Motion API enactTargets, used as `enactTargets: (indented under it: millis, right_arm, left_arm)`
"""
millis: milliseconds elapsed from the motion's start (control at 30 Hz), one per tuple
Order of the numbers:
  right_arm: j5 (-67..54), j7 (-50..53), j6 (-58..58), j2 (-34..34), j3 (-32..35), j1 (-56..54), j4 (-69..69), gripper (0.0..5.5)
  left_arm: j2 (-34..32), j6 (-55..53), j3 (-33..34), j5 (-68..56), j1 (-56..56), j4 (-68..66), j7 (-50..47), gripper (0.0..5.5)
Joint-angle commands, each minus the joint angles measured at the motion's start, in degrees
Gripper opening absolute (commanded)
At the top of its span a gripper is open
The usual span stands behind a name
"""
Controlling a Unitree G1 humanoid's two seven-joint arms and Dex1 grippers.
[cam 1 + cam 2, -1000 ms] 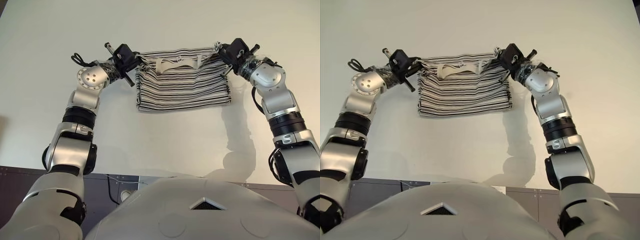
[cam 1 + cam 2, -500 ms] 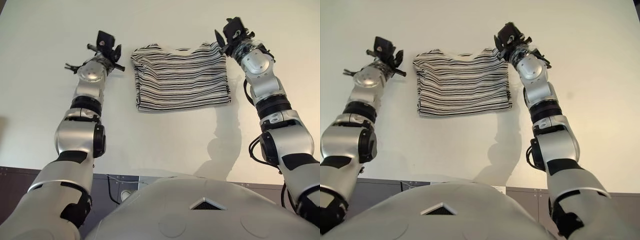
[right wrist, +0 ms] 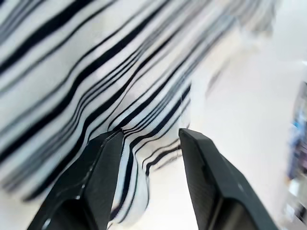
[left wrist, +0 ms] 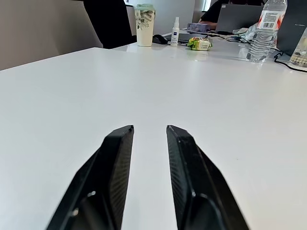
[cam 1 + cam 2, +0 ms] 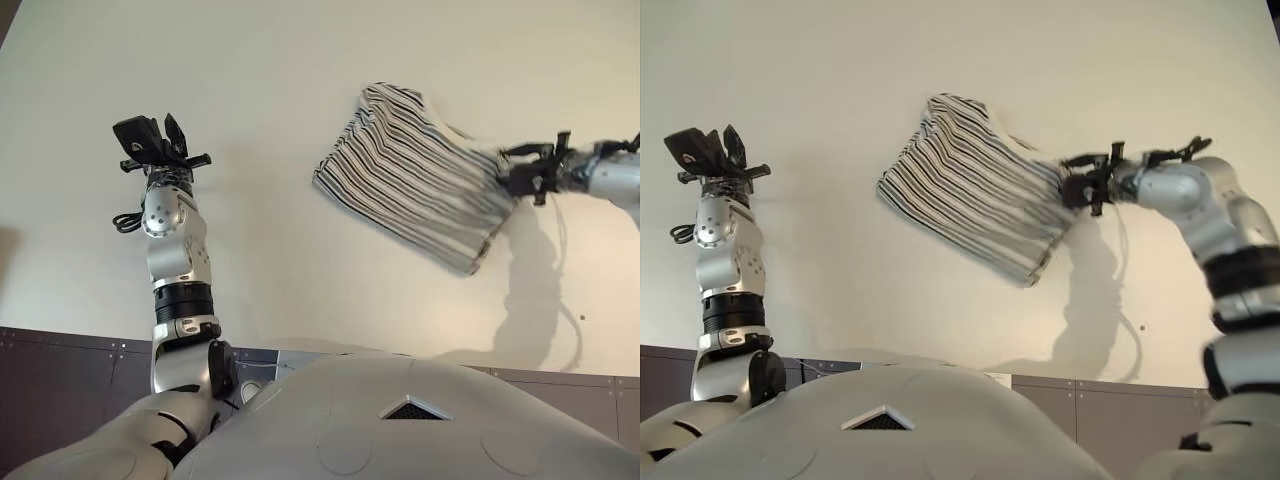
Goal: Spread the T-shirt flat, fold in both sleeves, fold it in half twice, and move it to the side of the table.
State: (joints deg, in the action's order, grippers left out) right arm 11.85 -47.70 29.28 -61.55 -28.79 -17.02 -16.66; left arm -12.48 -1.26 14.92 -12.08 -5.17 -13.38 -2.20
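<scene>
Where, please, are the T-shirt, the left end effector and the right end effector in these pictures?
T-shirt (image 5: 410, 175): left eye view, middle of the striped cloth.
left end effector (image 4: 149, 129): left wrist view, midway between its fingertips.
right end effector (image 3: 152, 135): right wrist view, its tip, at the cloth.

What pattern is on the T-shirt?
The T-shirt has thin black-and-white stripes, clearest in the right wrist view.
</scene>
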Motion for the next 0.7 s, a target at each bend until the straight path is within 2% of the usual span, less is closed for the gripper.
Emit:
enactTargets:
  millis: [33,200,267,433,633,700]
  right_arm:
    - [-14.2,-13.8,-8.8,-7.6,-4.4,14.2,32.9,2.15]
    - [-2.2,-10.2,-19.6,8.9,-10.0,13.6,35.3,2.15]
    - [0.8,-7.9,-23.7,12.1,-10.0,15.3,35.2,2.15]
    - [1.5,-7.4,-21.6,7.0,-3.2,16.1,31.0,2.15]
    - [0.2,-7.5,-19.7,8.9,0.8,12.3,26.5,2.15]
    - [-3.6,-5.6,-20.4,9.9,4.9,13.3,30.1,2.15]
  left_arm:
    - [2.5,-7.1,-1.8,1.5,8.2,14.3,-2.5,1.26]
    - [0.3,-14.3,-4.3,2.2,9.0,23.5,-0.1,1.26]
    - [-0.8,-16.5,-4.9,2.7,8.7,25.3,1.3,1.26]
    - [-4.8,-14.9,-7.1,5.1,16.3,32.8,7.6,1.26]
    - [-7.2,-11.9,-7.4,7.7,17.8,31.1,11.2,1.26]
    - [-10.6,-6.0,-9.8,13.4,18.5,30.9,12.3,1.26]
